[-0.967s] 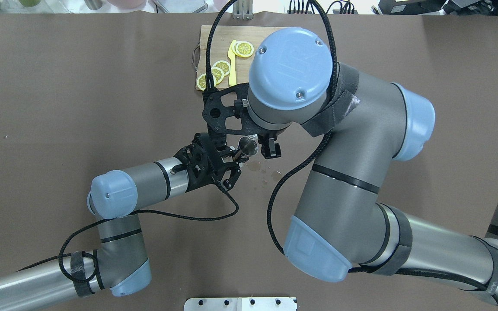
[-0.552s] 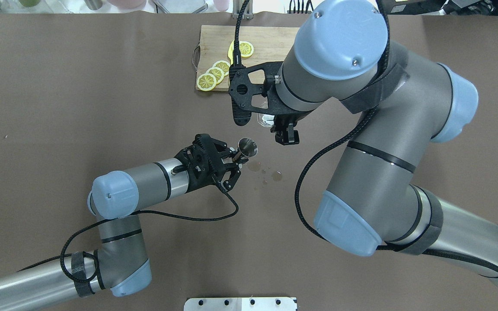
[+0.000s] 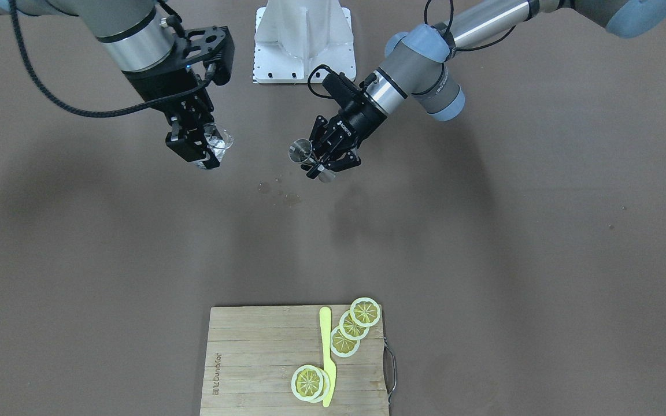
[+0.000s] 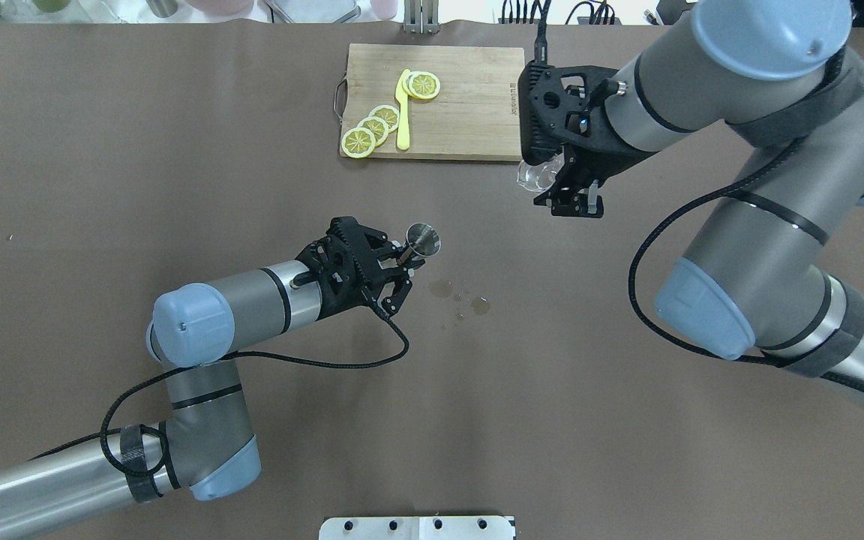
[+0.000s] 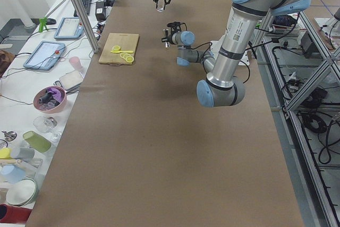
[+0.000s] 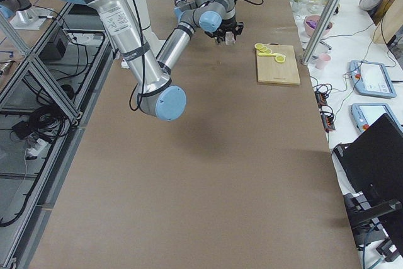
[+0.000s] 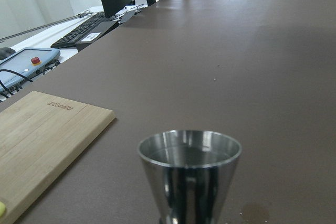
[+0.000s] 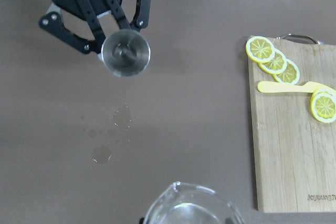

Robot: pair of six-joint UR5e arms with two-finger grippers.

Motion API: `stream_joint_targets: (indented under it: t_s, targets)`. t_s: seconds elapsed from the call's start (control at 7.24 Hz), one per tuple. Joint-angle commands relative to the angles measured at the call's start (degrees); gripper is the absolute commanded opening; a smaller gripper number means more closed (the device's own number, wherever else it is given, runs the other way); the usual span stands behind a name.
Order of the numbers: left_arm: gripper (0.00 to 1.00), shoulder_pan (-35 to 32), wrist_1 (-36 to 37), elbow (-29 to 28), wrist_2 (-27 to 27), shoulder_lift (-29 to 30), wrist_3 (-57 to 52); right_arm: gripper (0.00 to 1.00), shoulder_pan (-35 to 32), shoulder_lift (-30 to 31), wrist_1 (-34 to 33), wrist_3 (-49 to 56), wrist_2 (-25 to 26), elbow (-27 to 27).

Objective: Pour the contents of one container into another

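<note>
My left gripper is shut on the waist of a steel jigger, held upright above the table; the jigger fills the left wrist view, and its mouth shows from above in the right wrist view. My right gripper is shut on a clear glass pitcher with a spout, raised off the table to the right of the jigger and apart from it. The pitcher is well higher than the jigger.
Small wet drops lie on the brown table just right of the jigger. A wooden cutting board with lemon slices and a yellow knife sits at the far edge, close behind the pitcher.
My right arm has swung away from over the jigger, to the right and toward the cutting board, carrying the pitcher. The left gripper with the jigger has shifted only slightly.
</note>
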State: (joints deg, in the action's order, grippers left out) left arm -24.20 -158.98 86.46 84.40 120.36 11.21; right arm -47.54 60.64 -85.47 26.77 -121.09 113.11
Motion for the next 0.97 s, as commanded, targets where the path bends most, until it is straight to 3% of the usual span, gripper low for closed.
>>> stream_joint_targets:
  t_s: [0.0, 0.55, 0.83]
  targets:
    - [0.0, -2.7, -0.1, -0.1, 0.2, -0.5, 0.2, 0.0, -5.6, 7.2, 8.4, 0.1, -7.2, -0.5]
    - [0.0, -8.0, -0.5, 0.4, 0.0, -5.1, 0.9, 0.0, -15.3, 13.3, 24.6, 0.4, -19.2, -10.3]
    - [0.0, -10.4, -1.4, 0.4, 0.2, -7.8, 0.7, 0.0, -19.9, 13.6, 33.5, 0.7, -25.4, -19.0]
